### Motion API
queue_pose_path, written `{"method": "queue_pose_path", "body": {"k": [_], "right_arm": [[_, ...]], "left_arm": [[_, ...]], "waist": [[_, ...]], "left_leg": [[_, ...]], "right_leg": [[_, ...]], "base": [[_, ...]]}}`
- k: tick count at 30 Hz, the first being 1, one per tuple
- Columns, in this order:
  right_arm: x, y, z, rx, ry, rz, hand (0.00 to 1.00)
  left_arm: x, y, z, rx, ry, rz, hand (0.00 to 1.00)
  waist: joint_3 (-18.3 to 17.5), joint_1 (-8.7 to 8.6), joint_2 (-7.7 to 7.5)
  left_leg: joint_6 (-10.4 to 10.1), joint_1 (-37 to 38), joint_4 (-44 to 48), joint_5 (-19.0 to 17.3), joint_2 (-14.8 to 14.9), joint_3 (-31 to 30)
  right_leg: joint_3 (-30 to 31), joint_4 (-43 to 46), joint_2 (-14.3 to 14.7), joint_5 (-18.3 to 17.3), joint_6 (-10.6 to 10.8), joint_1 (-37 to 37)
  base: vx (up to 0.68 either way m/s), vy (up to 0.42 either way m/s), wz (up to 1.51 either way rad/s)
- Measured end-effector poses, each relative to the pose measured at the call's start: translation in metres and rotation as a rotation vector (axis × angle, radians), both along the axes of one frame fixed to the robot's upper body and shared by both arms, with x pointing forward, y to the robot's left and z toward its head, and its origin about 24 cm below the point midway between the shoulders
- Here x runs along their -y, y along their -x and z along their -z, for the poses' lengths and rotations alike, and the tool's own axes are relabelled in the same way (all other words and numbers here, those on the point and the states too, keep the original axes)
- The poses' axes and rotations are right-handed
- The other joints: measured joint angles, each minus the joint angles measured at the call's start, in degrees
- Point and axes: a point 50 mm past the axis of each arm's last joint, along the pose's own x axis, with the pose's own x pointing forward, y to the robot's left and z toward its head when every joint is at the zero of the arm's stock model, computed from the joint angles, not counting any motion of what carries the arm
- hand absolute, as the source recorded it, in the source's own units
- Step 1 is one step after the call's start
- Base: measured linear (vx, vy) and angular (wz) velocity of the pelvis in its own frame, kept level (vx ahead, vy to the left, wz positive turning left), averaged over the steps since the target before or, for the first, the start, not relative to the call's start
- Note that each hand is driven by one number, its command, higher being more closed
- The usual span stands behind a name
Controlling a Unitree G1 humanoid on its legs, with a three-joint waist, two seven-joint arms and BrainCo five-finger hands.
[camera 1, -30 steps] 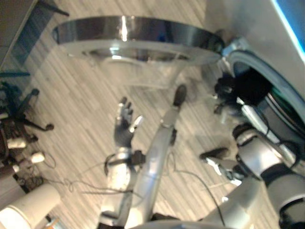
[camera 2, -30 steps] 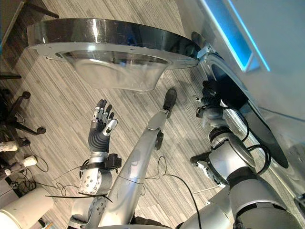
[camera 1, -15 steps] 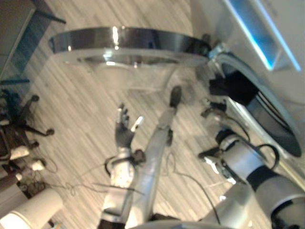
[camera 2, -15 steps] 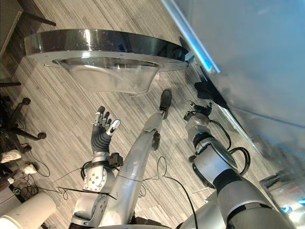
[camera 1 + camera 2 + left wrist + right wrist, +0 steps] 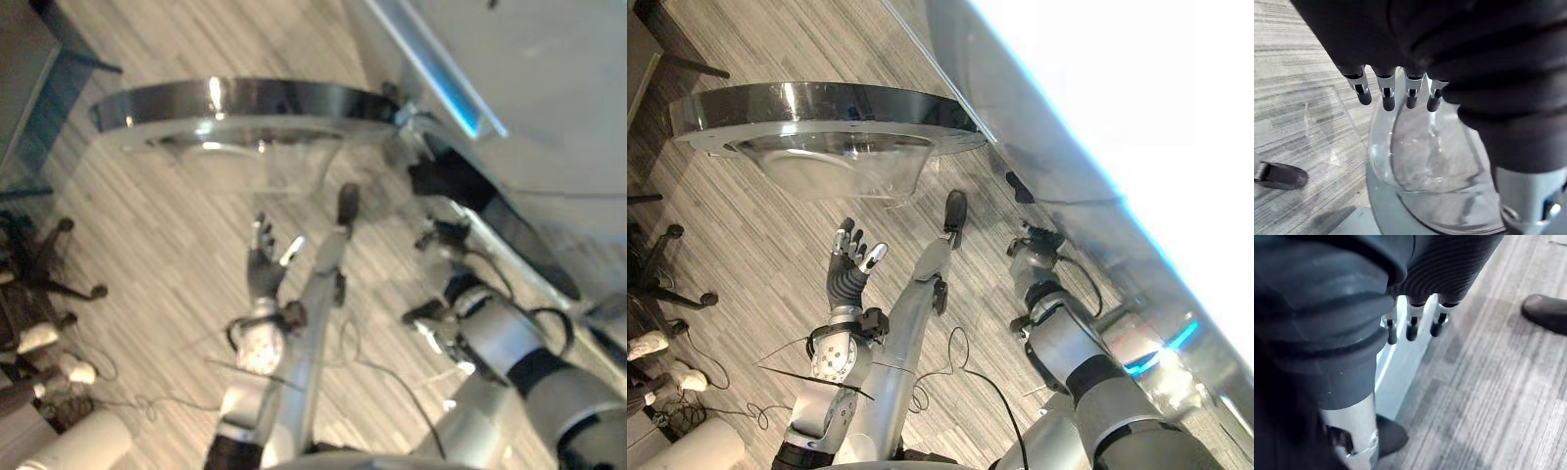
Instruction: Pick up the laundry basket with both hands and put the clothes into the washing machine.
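Chrome and black make the rim of the round washing machine door, which stands swung open at the far side, its clear glass bowl bulging toward the near side; the washing machine itself, with a grey front, takes the right of the scene, and the door joins it at the far right. Under all lies a grey striped plank floor. The left hand is lifted in the middle, just near of the glass bowl and apart from it; its fingers are stretched out and released, grasping nothing, and the left wrist view shows the bowl past their dark tips. The right hand is raised close to the front of the machine at the right; its fingers hang loose and hold nothing, with a pale panel just past them.
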Motion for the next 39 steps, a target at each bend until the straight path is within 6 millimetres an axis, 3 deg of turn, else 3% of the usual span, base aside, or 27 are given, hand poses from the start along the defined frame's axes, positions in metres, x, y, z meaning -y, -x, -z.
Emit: {"method": "queue_pose_path", "body": {"k": [3, 4, 9, 14, 19, 24, 27, 30, 33, 35, 39], "right_arm": [[0.003, -0.004, -0.009, 0.048, -0.097, 0.033, 0.00], [0.004, -0.005, -0.011, 0.064, -0.132, 0.041, 1.00], [-0.002, -0.014, -0.031, 0.209, -0.375, 0.079, 1.00], [-0.002, -0.018, -0.053, 0.423, -0.708, 0.236, 1.00], [-0.001, -0.018, -0.065, 0.616, -0.973, 0.356, 1.00], [-0.008, -0.017, -0.076, 0.764, -1.115, 0.373, 1.00], [-0.011, -0.011, -0.066, 0.804, -1.125, 0.368, 1.00], [-0.015, -0.004, -0.060, 0.858, -1.173, 0.378, 1.00], [0.010, 0.017, -0.063, 1.066, -1.156, 0.445, 1.00], [0.031, 0.035, -0.081, 1.254, -1.112, 0.471, 1.00], [0.062, 0.064, -0.099, 1.451, -0.953, 0.536, 1.00]], "left_arm": [[-0.006, 0.003, -0.014, 0.073, 0.020, -0.028, 0.00], [-0.008, 0.004, -0.018, 0.093, 0.031, -0.033, 0.00], [-0.011, 0.008, -0.033, 0.165, 0.057, -0.039, 0.00], [-0.011, 0.010, -0.037, 0.185, 0.062, -0.039, 0.00], [-0.011, 0.011, -0.036, 0.180, 0.062, -0.041, 0.00], [-0.010, 0.010, -0.034, 0.172, 0.065, -0.036, 0.00], [-0.006, 0.008, -0.028, 0.148, 0.053, -0.012, 0.00], [-0.004, 0.003, -0.017, 0.099, 0.037, -0.009, 0.00], [0.000, 0.000, -0.007, 0.052, 0.024, 0.004, 0.00], [-0.001, 0.000, -0.007, 0.054, 0.022, 0.004, 0.00], [-0.001, -0.002, -0.006, 0.054, 0.012, 0.022, 0.00]], "waist": [[0.00, -0.07, 0.01], [0.00, 0.02, 0.01], [0.00, 0.03, 0.02], [-0.01, 0.64, 0.04], [-0.01, 2.94, 0.05], [-0.01, 3.27, 0.05], [-0.01, 3.11, 0.05], [0.00, 3.10, 0.05], [0.01, 2.89, 0.01], [0.04, 2.35, -0.05], [0.15, -0.76, -0.55]], "left_leg": [[0.34, -0.07, -0.72, 0.83, -0.49, -0.13], [0.36, -0.13, -0.72, 0.87, -0.54, -0.20], [0.28, -1.12, -0.73, 0.82, -0.87, -1.12], [-0.32, -2.29, -0.73, 1.03, -2.37, -2.19], [-0.15, -2.90, -0.71, 0.88, -3.48, -2.83], [-0.33, -3.23, 0.26, 1.02, -3.76, -2.98], [-0.30, -2.59, 1.25, 0.95, -3.38, -2.93], [-0.32, -0.62, 0.41, 0.95, -1.72, -2.85], [-0.15, 4.87, -3.33, 0.77, -0.76, -2.17], [-2.24, 7.12, -5.83, -0.89, 0.10, -1.20], [-0.47, 8.23, -6.00, 0.70, 0.51, -0.17]], "right_leg": [[-0.49, 0.03, -0.43, 0.00, 0.00, -0.02], [-0.54, 0.05, -0.44, 0.00, 0.00, -0.01], [-1.27, 0.54, -0.62, -0.01, -0.02, -0.29], [-2.08, 2.29, -2.36, -0.10, -0.12, -0.88], [-2.50, 2.70, -3.31, -0.23, 0.10, -0.90], [-2.72, 2.63, -3.39, -0.28, 0.24, -0.28], [-2.97, 2.33, -3.06, -0.21, 0.28, 1.08], [-2.95, 0.28, -0.88, 0.80, -0.04, 2.59], [-1.72, -3.10, 1.09, 1.86, 0.58, 5.57], [-1.54, -6.19, 2.32, 3.19, 0.70, 6.57], [-0.74, -9.98, 2.94, 6.69, 1.32, 6.86]], "base": [[-0.02, 0.016, 0.11], [-0.02, 0.024, 0.05], [-0.04, 0.044, 0.05], [-0.04, 0.065, 0.17], [-0.03, 0.074, 0.10], [-0.03, 0.081, 0.04], [-0.04, 0.077, -0.07], [-0.06, 0.056, -0.29], [-0.06, 0.032, -0.36], [-0.04, 0.016, -0.36], [0.02, 0.026, -0.35]]}}
